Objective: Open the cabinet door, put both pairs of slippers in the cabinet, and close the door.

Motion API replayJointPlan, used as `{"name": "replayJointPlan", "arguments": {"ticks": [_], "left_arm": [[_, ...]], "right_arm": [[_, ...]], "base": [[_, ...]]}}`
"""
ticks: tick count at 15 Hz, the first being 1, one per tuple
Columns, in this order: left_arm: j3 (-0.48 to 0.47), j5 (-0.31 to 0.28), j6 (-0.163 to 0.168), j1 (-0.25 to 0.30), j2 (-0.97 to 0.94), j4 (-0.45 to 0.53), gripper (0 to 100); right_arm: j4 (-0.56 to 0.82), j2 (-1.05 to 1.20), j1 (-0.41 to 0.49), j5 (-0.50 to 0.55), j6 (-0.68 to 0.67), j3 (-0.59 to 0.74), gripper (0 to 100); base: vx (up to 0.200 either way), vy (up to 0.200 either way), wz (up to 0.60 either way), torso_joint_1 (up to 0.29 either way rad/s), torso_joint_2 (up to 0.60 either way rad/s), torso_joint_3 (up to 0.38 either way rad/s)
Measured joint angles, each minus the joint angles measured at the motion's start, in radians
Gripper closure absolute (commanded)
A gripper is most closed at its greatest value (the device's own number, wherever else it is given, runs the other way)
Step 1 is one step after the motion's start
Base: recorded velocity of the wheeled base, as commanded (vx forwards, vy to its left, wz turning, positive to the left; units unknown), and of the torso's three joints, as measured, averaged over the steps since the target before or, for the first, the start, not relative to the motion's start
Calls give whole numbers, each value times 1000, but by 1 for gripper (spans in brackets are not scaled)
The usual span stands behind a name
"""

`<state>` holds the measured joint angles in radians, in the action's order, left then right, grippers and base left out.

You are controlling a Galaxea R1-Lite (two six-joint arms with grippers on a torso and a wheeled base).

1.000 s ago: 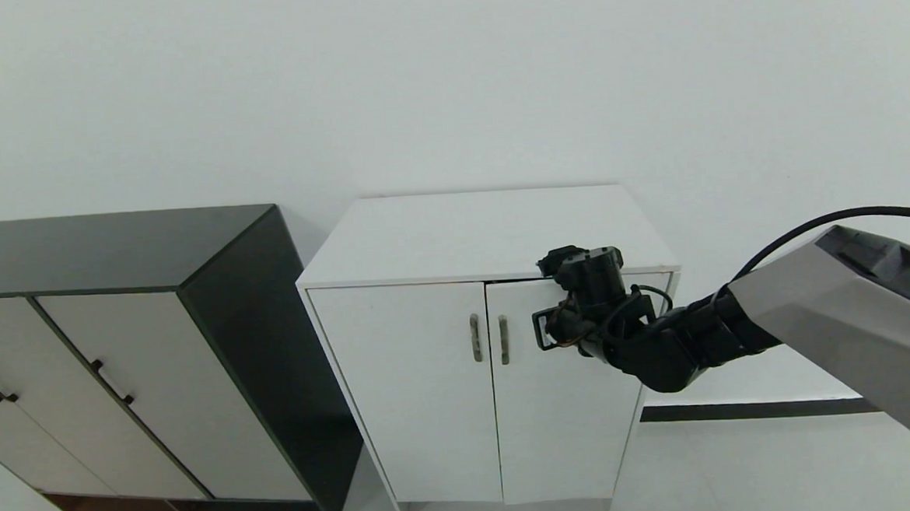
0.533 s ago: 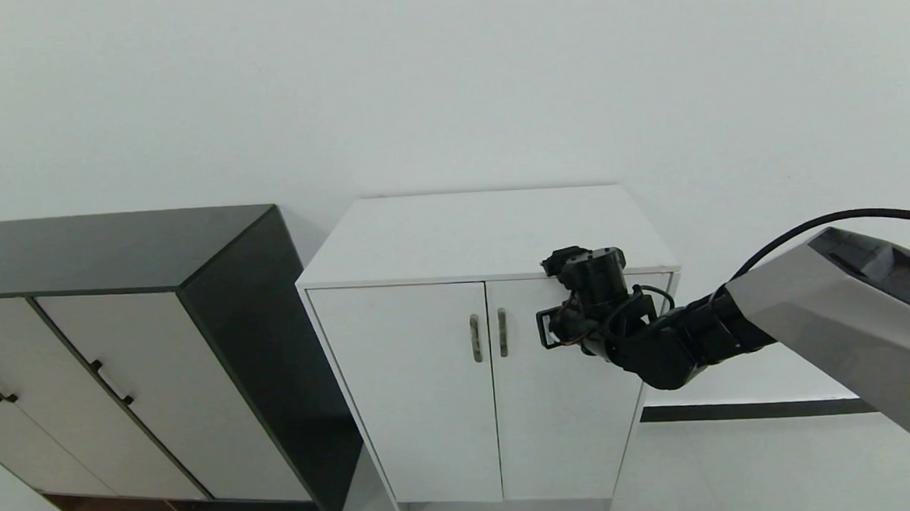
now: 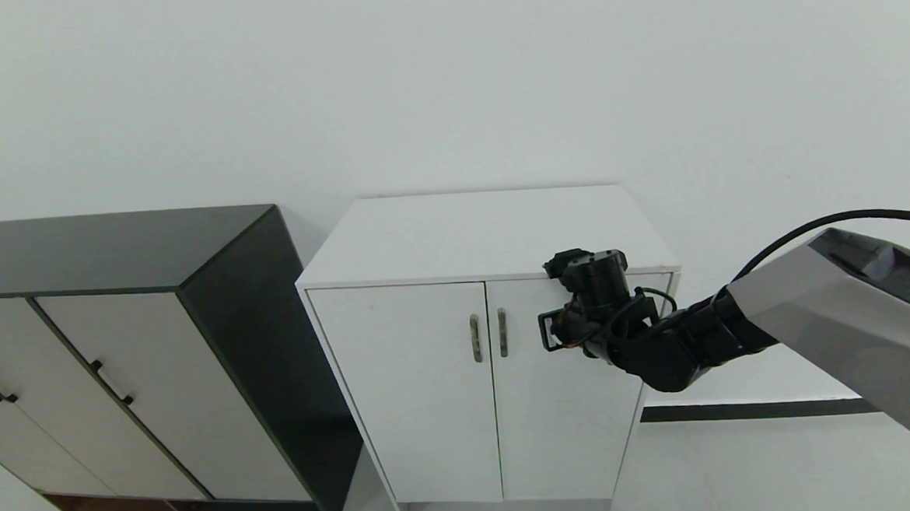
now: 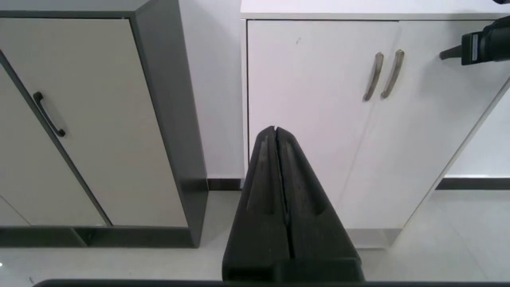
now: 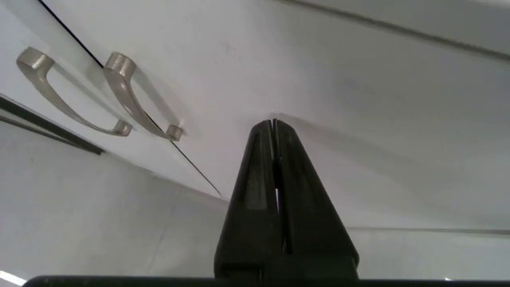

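The white cabinet [image 3: 485,234] stands against the wall with both doors shut flush. Its two metal handles [image 3: 475,338] [image 3: 503,332] meet at the middle seam. My right gripper [image 3: 546,331] is shut, and its tip [image 5: 274,123] rests on the right door [image 3: 565,429] just right of the handles [image 5: 139,92], high on the panel. My left gripper [image 4: 276,139] is shut on nothing. It sits low, some way in front of the white cabinet [image 4: 319,96], pointing at its left door. From there the right gripper [image 4: 458,52] shows by the handles [image 4: 382,75].
A black cabinet [image 3: 112,250] with three pale doors and dark handles stands to the left of the white one, angled away [image 4: 80,119]. Bare light floor [image 3: 747,474] lies in front and to the right. A dark baseboard [image 3: 751,410] runs along the wall.
The right door stood slightly ajar a second ago and now sits flush. My right gripper has moved in with it, a little right and down.
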<state>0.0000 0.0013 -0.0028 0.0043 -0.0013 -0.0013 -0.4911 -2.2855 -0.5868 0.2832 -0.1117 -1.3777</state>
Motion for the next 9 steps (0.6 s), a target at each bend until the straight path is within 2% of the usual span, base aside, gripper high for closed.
{"name": "replayJointPlan", "arguments": {"ticks": [4, 9], "left_arm": [[0, 1, 0, 0, 0, 0, 100], [0, 0, 0, 0, 0, 0, 100]], "right_arm": [[-85, 43, -1, 3, 3, 117, 100], [-206, 144, -1, 6, 4, 366, 100]], "base": [[0, 0, 0, 0, 0, 0], [0, 0, 0, 0, 0, 0]]}}
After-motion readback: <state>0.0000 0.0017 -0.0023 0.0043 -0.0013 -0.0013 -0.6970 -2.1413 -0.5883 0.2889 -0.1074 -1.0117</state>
